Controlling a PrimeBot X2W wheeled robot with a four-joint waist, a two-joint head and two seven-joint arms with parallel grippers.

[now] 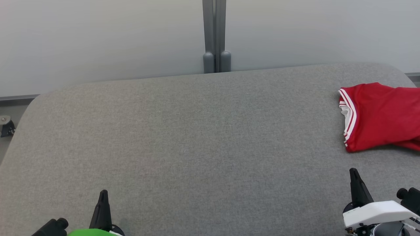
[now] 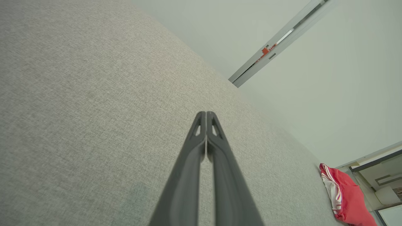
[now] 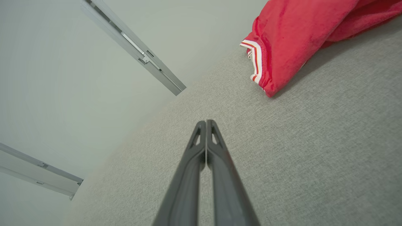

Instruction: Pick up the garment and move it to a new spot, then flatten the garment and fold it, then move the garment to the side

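You have the grey table (image 1: 197, 137) open across its left, middle and near side; nothing there blocks a sweep. The 1 obstacle on it is the red garment (image 1: 380, 118), lying at the right side. Behind the table, the pale partition (image 1: 98, 39) and its grey post (image 1: 215, 36) close off the back.

The table (image 1: 197, 131) covering was grey woven cloth, matt and slightly coarse. The garment (image 1: 380, 118) at the table's right end was soft red cloth, matt, with white striped trim. The left gripper (image 2: 206, 112) and right gripper (image 3: 206, 121) above the table appeared to be dark matt plastic. The post (image 1: 215, 32) behind the table was smooth grey, apparently metal.
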